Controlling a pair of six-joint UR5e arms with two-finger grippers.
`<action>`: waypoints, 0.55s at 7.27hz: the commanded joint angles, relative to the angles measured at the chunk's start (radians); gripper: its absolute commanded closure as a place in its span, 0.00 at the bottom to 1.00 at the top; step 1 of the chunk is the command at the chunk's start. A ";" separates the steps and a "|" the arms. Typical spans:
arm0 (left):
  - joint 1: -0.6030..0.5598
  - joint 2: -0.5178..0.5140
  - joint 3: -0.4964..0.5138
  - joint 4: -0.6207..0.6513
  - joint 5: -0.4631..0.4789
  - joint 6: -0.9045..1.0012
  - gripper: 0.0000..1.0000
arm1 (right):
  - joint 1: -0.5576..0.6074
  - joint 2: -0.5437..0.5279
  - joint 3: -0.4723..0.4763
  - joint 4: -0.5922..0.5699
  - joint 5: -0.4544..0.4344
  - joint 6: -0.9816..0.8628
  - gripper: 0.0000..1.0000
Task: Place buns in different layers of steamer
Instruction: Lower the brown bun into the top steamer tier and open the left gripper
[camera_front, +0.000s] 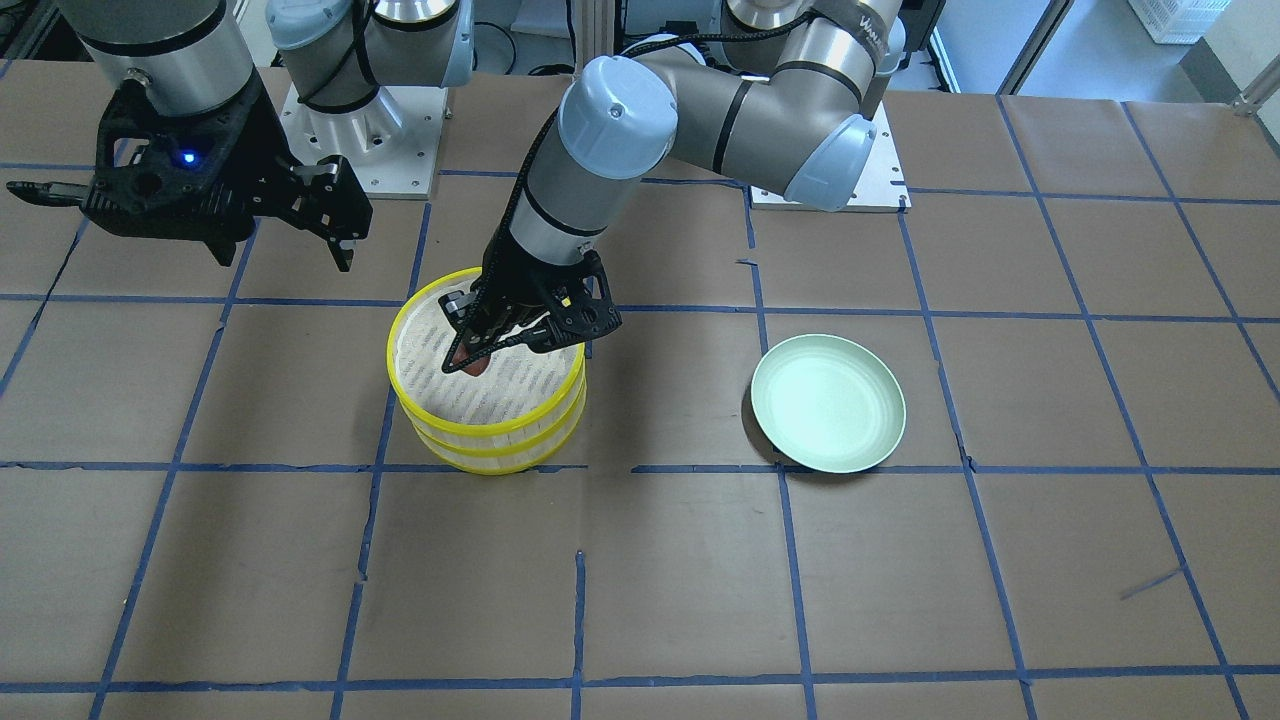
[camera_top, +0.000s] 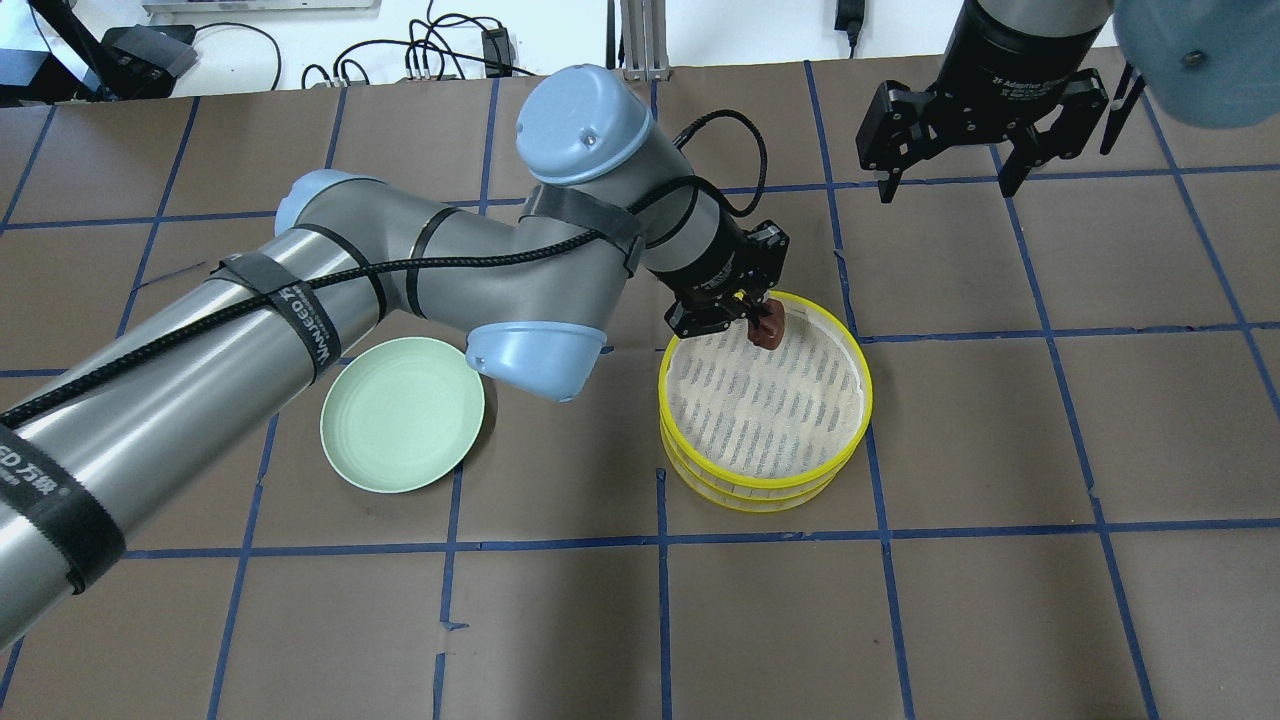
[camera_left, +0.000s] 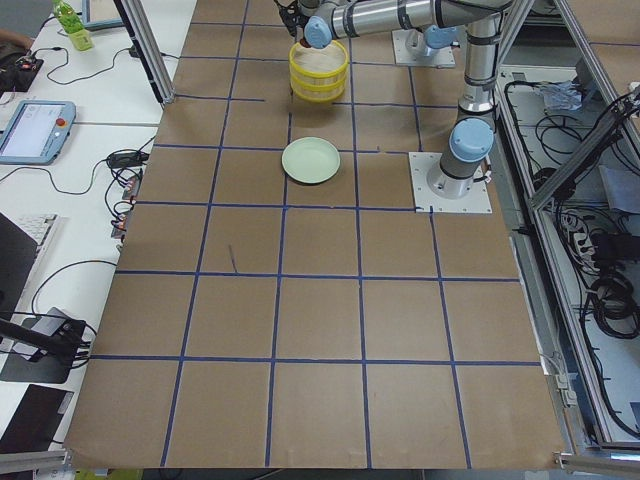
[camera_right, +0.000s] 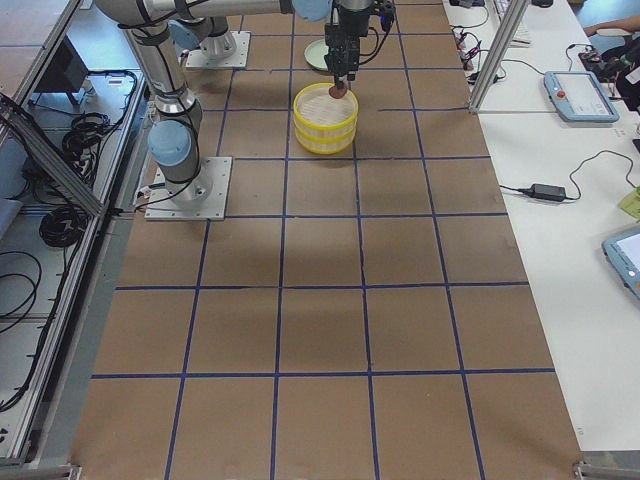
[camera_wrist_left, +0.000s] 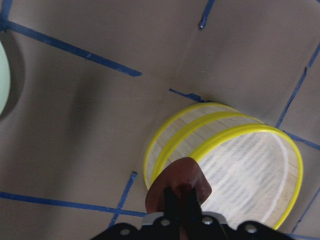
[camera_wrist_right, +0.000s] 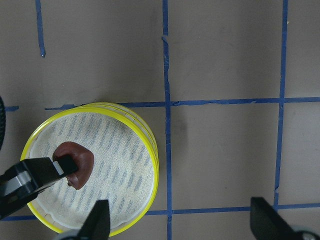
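Observation:
The steamer stands with its two yellow-rimmed layers stacked; it also shows in the front view. My left gripper is shut on the reddish-brown bun and holds it just over the top layer's white liner, near the rim on the side away from the robot. The bun also shows in the front view, the left wrist view and the right wrist view. My right gripper is open and empty, above the table beyond the steamer. The white bun is hidden or out of view.
A pale green plate, with nothing on it, lies on the table on the left arm's side of the steamer; it also shows in the front view. The brown table top carries a grid of blue tape lines.

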 joint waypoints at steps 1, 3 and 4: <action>-0.004 -0.006 -0.006 0.004 0.003 0.001 0.00 | -0.001 0.000 0.002 0.003 0.000 -0.001 0.00; -0.004 -0.001 -0.015 0.000 0.024 0.037 0.00 | -0.007 0.000 0.002 0.001 0.000 -0.001 0.00; -0.003 0.011 -0.018 -0.005 0.084 0.085 0.00 | -0.006 0.000 0.002 0.003 -0.002 -0.001 0.00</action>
